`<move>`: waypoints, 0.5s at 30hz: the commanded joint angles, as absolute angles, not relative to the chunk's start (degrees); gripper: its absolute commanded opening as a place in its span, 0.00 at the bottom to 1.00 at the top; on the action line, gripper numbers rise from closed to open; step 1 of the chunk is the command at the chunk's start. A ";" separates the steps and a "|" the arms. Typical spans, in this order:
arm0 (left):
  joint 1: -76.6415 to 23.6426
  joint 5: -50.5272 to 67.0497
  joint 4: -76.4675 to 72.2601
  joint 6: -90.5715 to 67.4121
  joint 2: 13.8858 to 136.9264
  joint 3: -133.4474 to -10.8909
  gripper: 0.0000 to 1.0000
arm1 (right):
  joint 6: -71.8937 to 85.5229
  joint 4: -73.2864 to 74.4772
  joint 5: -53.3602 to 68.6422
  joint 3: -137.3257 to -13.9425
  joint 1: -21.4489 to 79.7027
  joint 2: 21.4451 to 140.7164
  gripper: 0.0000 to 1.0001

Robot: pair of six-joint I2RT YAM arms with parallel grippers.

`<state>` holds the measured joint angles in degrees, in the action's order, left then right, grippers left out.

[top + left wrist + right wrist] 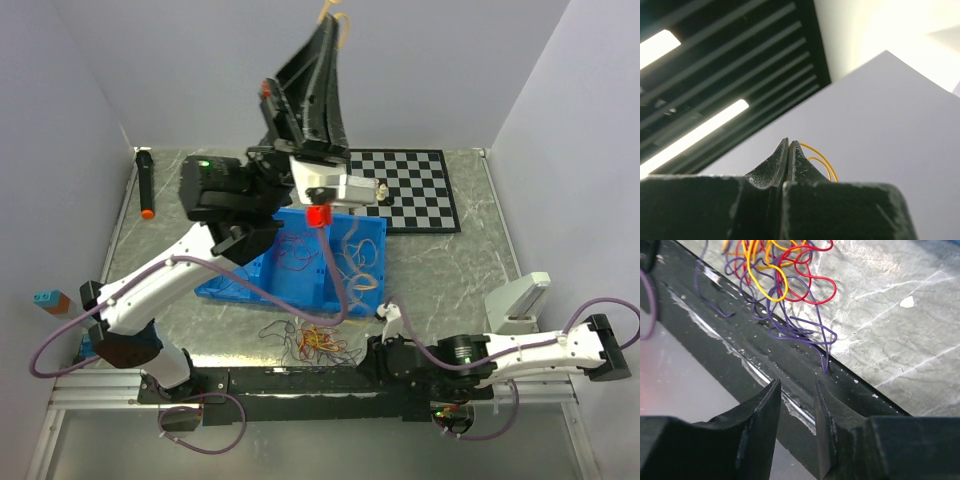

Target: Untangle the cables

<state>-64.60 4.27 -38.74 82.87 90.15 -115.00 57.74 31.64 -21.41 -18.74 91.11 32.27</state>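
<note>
My left gripper (328, 14) is raised high above the table with its fingers pointing up. It is shut on a thin yellow-orange cable (823, 163), which loops out beside the closed fingertips of the left gripper (789, 142). A small tangle of red, yellow and dark cables (316, 340) lies on the table near the front rail. In the right wrist view this tangle (775, 275) shows red, yellow and purple strands. My right gripper (797, 386) is open and empty, low over the black rail just short of the tangle. More loose cables (356, 262) lie in the blue tray (226, 283).
A checkerboard mat (412, 190) lies at the back right. A black marker with an orange tip (146, 184) lies at the back left. Small blocks (50, 299) sit at the left edge. A white object (519, 300) stands at the right. A black rail (300, 384) runs along the front.
</note>
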 commanded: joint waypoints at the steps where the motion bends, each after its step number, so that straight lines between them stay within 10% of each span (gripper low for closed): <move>1: -62.32 2.29 -43.06 75.69 91.14 -111.02 0.01 | 60.82 34.45 -25.75 -16.97 92.46 25.50 0.41; 15: -56.87 0.18 -53.34 64.95 95.01 -94.58 0.01 | 62.84 36.56 -27.86 -17.32 93.60 25.49 0.42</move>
